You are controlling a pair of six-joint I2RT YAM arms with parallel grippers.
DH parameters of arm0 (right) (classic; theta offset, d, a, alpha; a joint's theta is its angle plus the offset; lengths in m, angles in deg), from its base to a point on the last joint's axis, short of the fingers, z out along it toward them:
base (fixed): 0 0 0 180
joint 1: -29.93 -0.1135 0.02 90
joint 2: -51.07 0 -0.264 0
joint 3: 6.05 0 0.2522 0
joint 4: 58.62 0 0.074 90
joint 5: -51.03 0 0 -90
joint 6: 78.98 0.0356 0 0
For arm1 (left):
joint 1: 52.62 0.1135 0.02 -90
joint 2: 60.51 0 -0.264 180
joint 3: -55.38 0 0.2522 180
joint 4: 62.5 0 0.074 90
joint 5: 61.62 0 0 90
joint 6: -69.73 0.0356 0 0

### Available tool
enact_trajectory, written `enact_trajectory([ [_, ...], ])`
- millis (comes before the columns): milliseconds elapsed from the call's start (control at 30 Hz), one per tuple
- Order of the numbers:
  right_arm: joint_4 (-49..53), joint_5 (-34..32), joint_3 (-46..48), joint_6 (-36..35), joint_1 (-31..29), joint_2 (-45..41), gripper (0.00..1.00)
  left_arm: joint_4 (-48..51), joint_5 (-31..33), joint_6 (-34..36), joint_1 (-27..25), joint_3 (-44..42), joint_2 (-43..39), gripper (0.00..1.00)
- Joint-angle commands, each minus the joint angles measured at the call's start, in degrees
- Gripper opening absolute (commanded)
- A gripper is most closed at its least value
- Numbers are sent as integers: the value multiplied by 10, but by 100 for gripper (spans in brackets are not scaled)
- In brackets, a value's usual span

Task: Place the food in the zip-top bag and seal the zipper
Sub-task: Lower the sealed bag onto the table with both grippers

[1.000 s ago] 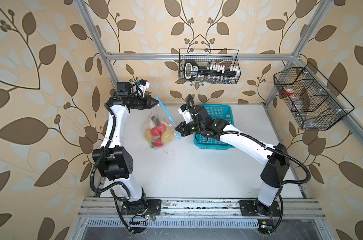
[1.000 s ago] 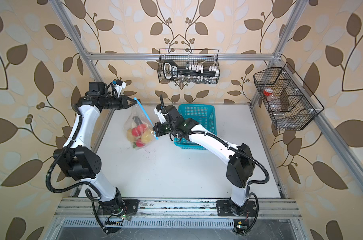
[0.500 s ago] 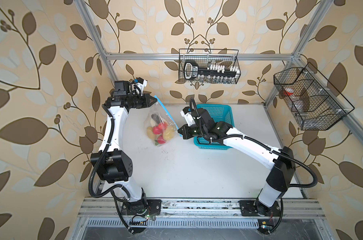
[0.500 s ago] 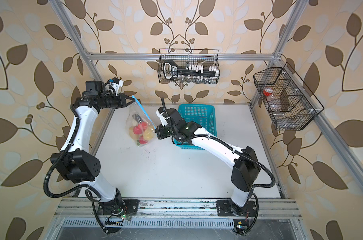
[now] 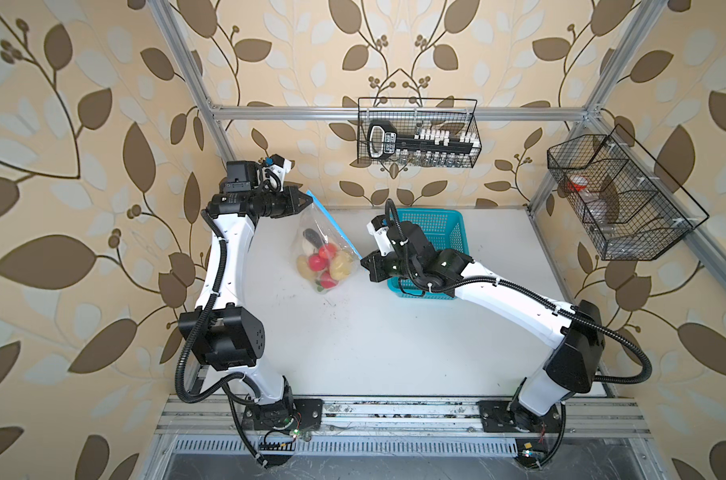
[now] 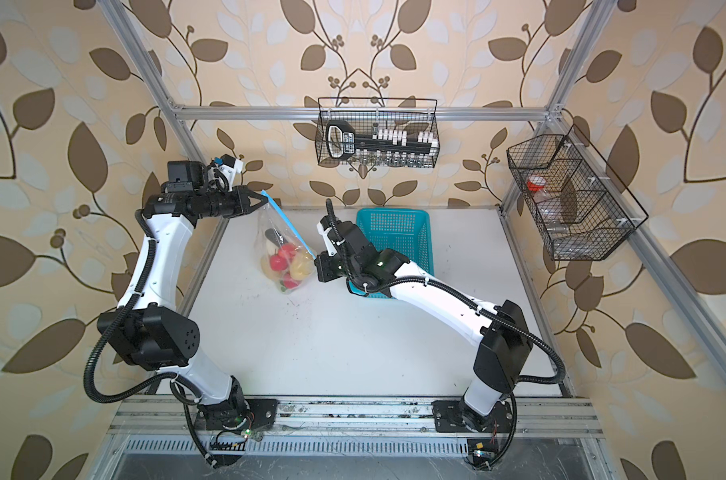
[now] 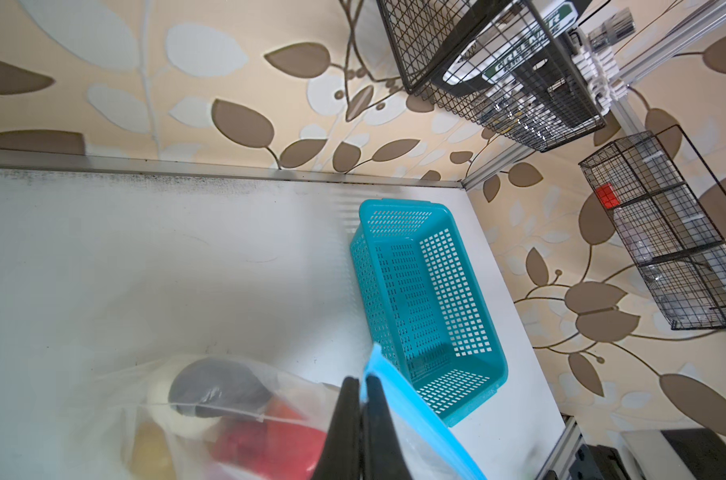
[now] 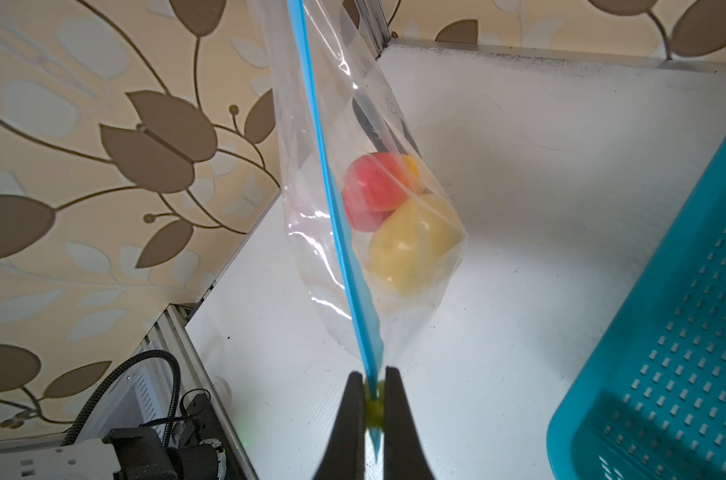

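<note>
Over the counter [image 5: 394,340] at 11 o'clock, one zip-top bag [image 5: 311,220] holds the food [image 5: 324,266]: two tan potatoes, one eggplant, red fruits. The left tool [image 5: 310,200] and right tool [image 5: 362,263] each clench one end of the zipper [image 5: 334,226]. One turquoise basket [image 5: 457,232] stands at 1 o'clock.

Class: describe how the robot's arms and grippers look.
The left arm and right arm have white curved shells, black joint housings and black corrugated cables fixed with white ties. The left gripper and right gripper have black tapered fingers.

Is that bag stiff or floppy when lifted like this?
Probably floppy: the bag sags and creases below its taut zipper. Likely bottom-heavy too, since the food has bunched low, so it might swing if moved.
</note>
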Motion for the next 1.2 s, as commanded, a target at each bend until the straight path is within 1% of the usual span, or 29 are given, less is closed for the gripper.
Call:
enact_trajectory([
  [0,64,-27,12,4,-13,-18,0,-53,42,-14,12,27,-53,0],
  [267,82,-56,15,2,-26,-46,0,-35,68,-42,12,22,-90,0],
  [433,97,-65,4,-9,-31,-56,0,-32,65,-65,12,4,-115,0],
  [533,115,-76,-10,-17,-32,-59,0,-32,79,-82,12,-11,-146,0],
  [600,126,-82,-21,-24,-33,-62,0,-33,108,-107,12,-25,-161,0],
  [733,160,-91,-56,-41,-33,-59,0,-22,130,-152,12,-46,-184,0],
  [900,199,-108,-92,-56,-36,-60,0,19,156,-210,12,-61,-203,0],
  [1067,227,-124,-108,-64,-43,-68,0,10,167,-262,12,-133,-252,0],
  [1167,237,-130,-104,-65,-44,-69,0,19,179,-273,12,-168,-269,0],
])
